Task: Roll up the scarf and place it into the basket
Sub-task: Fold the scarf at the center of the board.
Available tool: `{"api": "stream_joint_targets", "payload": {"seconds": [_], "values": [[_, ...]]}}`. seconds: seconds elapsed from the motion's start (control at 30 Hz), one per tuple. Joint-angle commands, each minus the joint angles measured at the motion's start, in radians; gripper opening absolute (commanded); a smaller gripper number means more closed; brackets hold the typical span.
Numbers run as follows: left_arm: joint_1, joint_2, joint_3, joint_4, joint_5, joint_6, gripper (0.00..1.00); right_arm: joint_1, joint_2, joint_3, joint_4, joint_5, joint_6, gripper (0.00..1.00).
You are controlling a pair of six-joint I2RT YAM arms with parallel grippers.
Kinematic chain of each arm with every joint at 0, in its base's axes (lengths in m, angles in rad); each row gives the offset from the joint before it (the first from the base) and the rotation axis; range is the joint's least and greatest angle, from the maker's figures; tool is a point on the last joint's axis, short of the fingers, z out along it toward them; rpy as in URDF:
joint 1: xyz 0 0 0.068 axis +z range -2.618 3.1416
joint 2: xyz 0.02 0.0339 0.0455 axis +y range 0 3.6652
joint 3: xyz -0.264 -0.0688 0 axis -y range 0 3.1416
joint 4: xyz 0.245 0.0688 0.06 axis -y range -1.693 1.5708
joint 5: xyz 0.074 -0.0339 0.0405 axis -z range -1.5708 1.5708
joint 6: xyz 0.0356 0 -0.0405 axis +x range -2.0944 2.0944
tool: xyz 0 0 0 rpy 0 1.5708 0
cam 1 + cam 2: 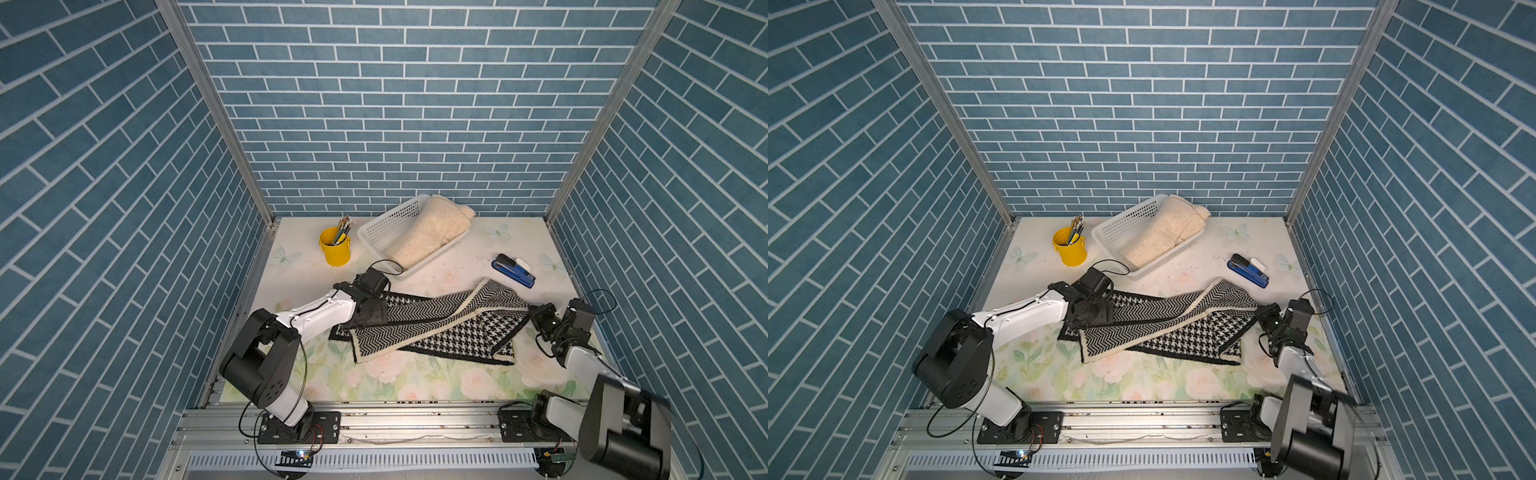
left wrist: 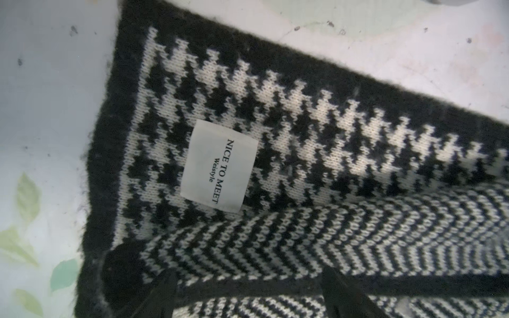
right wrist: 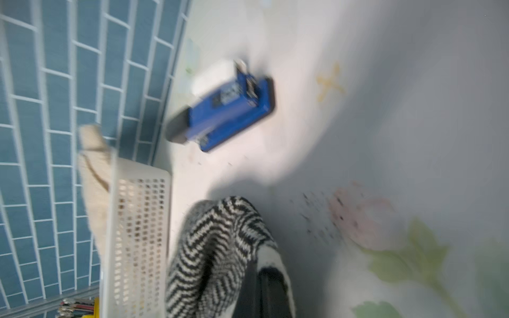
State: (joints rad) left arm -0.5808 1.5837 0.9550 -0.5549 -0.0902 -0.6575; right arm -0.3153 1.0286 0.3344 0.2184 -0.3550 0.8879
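Note:
The black-and-white scarf [image 1: 436, 328] [image 1: 1163, 328] lies loosely folded across the middle of the table, showing houndstooth and herringbone sides. My left gripper [image 1: 374, 316] [image 2: 249, 275] hovers open over its left end, its fingers spread above a black border stripe beside the white label [image 2: 219, 166]. My right gripper [image 1: 534, 311] [image 3: 261, 286] is shut on the scarf's right end, and a herringbone fold [image 3: 220, 247] bunches up around it. The white basket [image 1: 386, 220] [image 1: 1121, 218] [image 3: 137, 220] stands at the back with a cream knitted roll [image 1: 432, 237] inside.
A yellow bucket of pencils [image 1: 336, 247] stands left of the basket. A blue stapler [image 1: 513, 272] [image 3: 228, 115] with a white eraser [image 1: 523, 264] beside it lies at the back right. Blue brick walls close in three sides.

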Motion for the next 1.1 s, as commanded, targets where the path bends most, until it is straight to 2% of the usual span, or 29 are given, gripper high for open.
{"api": "stream_joint_targets", "payload": {"seconds": [0.0,0.07,0.17,0.27,0.33,0.53,0.6,0.7,0.87,1.07], "values": [[0.018,-0.025,-0.004,-0.002,-0.020,0.012,0.88,-0.004,-0.204,0.119,-0.272,0.265,-0.109,0.00],[0.025,-0.022,-0.002,-0.002,-0.023,0.015,0.88,-0.003,-0.259,0.172,-0.399,0.384,-0.159,0.00],[0.032,-0.022,0.002,-0.002,-0.021,0.022,0.88,-0.002,-0.267,0.205,-0.481,0.445,-0.190,0.00],[0.035,-0.018,0.008,-0.003,-0.022,0.028,0.88,-0.002,-0.273,0.209,-0.491,0.448,-0.191,0.00],[0.036,-0.013,0.010,-0.001,-0.020,0.029,0.87,-0.002,-0.262,0.216,-0.510,0.492,-0.196,0.00],[0.035,0.002,0.008,0.011,0.005,0.028,0.88,-0.004,-0.189,0.240,-0.590,0.757,-0.235,0.00],[0.036,0.009,0.007,0.027,0.043,0.053,0.87,-0.004,-0.201,0.237,-0.585,0.806,-0.248,0.00],[0.029,0.021,0.018,0.039,0.118,0.106,0.87,-0.005,-0.205,0.244,-0.574,0.837,-0.266,0.00],[0.018,-0.022,0.010,0.072,0.153,0.133,0.89,-0.004,-0.186,0.248,-0.552,0.830,-0.281,0.00],[0.011,-0.025,-0.026,0.158,0.274,0.037,0.89,-0.004,-0.173,0.230,-0.515,0.802,-0.282,0.00]]}}
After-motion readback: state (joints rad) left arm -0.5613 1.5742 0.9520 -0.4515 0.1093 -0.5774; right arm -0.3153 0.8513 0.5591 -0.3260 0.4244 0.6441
